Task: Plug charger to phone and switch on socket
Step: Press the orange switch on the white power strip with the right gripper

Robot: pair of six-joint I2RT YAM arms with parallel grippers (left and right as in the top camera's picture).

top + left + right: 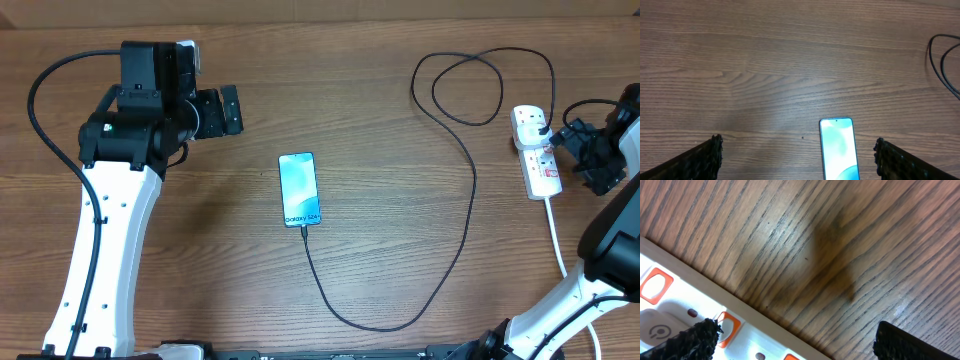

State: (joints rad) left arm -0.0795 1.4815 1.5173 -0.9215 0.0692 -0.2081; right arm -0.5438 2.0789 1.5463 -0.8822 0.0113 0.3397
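The phone (299,188) lies face up mid-table, its light-blue screen lit. The thin black charger cable (462,240) meets the phone's near end, sweeps right and loops at the back. Its white plug (541,126) sits on the far end of the white socket strip (540,172) at the right. My left gripper (225,112) hovers open, up and left of the phone. In the left wrist view the phone (839,150) lies between the spread fingers (695,162). My right gripper (575,155) is open beside the strip. Its left fingertip (692,342) hangs over the socket (675,312), next to an orange switch (727,327).
The strip's thick white lead (556,240) runs toward the near right edge past my right arm's base. A cable loop (942,65) shows at the right of the left wrist view. Bare wooden tabletop (180,250) surrounds the phone.
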